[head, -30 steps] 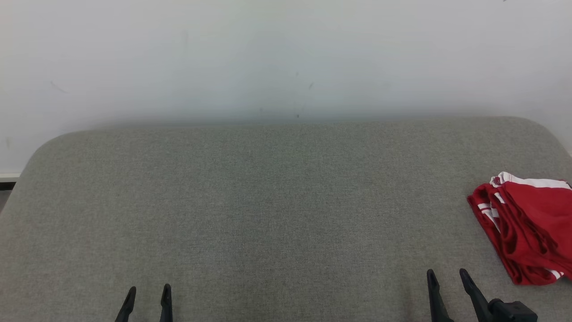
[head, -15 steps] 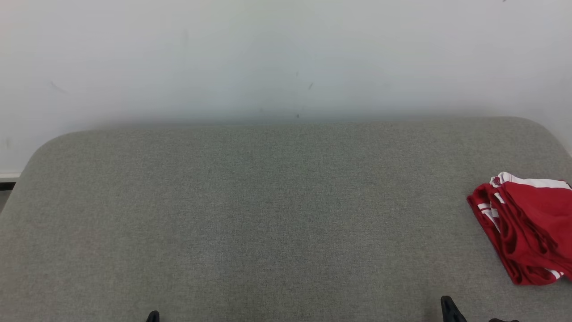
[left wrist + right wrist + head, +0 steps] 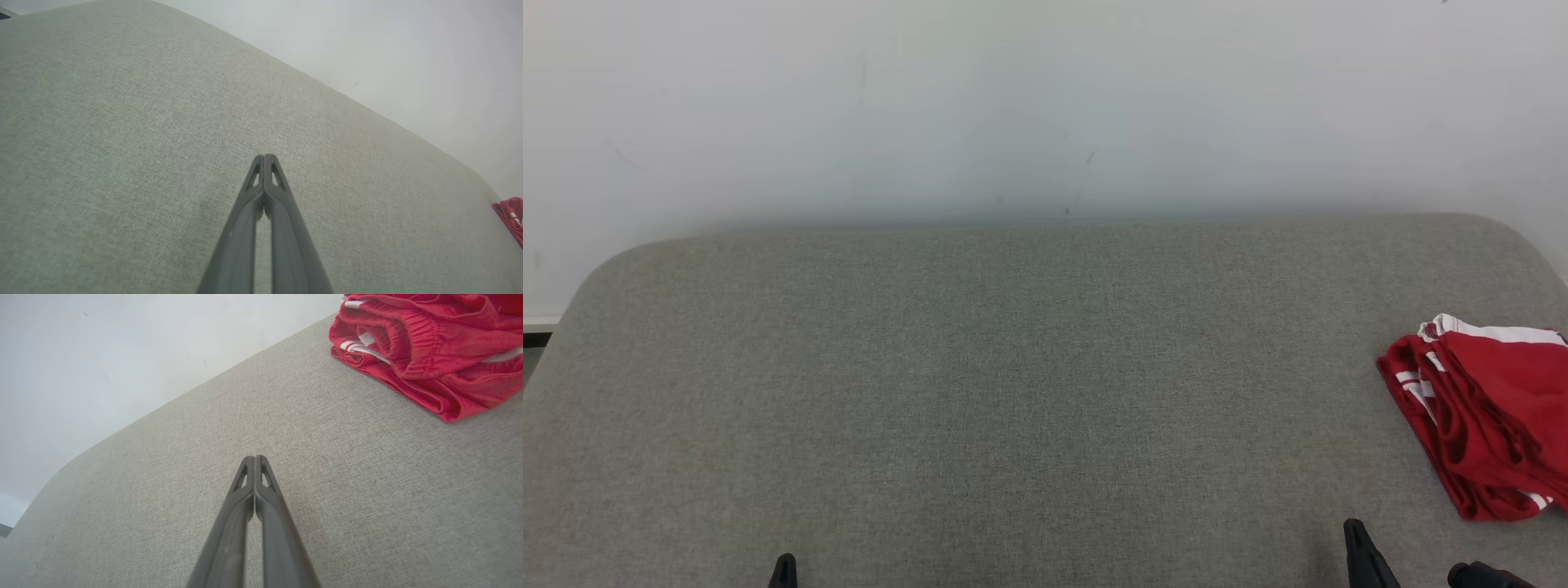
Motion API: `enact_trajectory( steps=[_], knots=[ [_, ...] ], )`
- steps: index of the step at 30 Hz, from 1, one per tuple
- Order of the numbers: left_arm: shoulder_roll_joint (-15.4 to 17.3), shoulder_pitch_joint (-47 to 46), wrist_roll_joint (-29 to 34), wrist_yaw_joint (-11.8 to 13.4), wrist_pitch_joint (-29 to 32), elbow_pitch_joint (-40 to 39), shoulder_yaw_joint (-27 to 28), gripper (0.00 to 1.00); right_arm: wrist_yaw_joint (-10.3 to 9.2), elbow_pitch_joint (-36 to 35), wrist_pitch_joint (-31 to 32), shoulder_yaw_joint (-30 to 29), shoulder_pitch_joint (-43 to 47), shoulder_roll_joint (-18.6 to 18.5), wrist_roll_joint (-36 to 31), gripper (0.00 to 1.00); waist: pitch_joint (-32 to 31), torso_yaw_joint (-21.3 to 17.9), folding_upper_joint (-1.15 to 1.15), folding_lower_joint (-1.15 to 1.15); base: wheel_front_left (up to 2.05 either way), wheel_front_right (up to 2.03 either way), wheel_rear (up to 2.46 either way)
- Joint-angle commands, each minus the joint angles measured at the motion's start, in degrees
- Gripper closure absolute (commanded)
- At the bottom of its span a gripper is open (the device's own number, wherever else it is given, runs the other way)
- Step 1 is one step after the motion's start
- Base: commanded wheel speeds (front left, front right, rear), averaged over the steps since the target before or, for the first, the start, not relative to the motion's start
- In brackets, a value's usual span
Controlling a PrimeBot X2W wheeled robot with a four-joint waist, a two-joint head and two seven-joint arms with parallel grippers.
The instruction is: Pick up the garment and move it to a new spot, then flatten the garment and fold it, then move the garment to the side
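Note:
The red garment with white stripes lies folded at the right edge of the grey padded table. In the right wrist view the folded garment sits at the upper right, and a sliver of it reaches the right edge of the left wrist view. My left gripper is shut on nothing, over bare cloth; its tip pokes up at the head view's bottom edge. My right gripper is shut and empty too, its tip left of and below the garment, not touching it.
A pale wall rises right behind the table's far edge. The table's rounded left corner and a strip of floor show at the far left.
Both grippers have gone from open to shut and have drawn back toward the bottom edge of the head view. The garment has stayed where it lay.

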Motion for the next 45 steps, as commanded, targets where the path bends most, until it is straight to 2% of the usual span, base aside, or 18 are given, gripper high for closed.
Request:
enact_trajectory(
  steps=[1,11,45],
  knots=[
    [0.0,-1.7,-3.1,0.0,0.6,-1.2,0.5,1.0,0.01,-1.0,0.5,-0.4,-1.5,0.0,3.0,1.0,0.4,0.1,-0.02,0.01,0.0,0.0,0.0],
    [-0.1,-2.9,-11.8,0.0,3.0,-1.8,1.2,1.0,0.01,-1.3,2.3,-1.1,-3.0,0.0,11.8,1.0,0.5,0.1,-0.02,0.01,0.0,0.0,0.0],
    [-0.4,-6.1,-34.5,0.1,9.1,-3.4,3.1,1.0,0.02,-2.2,7.0,-3.0,-6.6,0.0,35.4,1.0,1.1,0.1,-0.02,0.01,0.0,0.0,0.0]
  ],
)
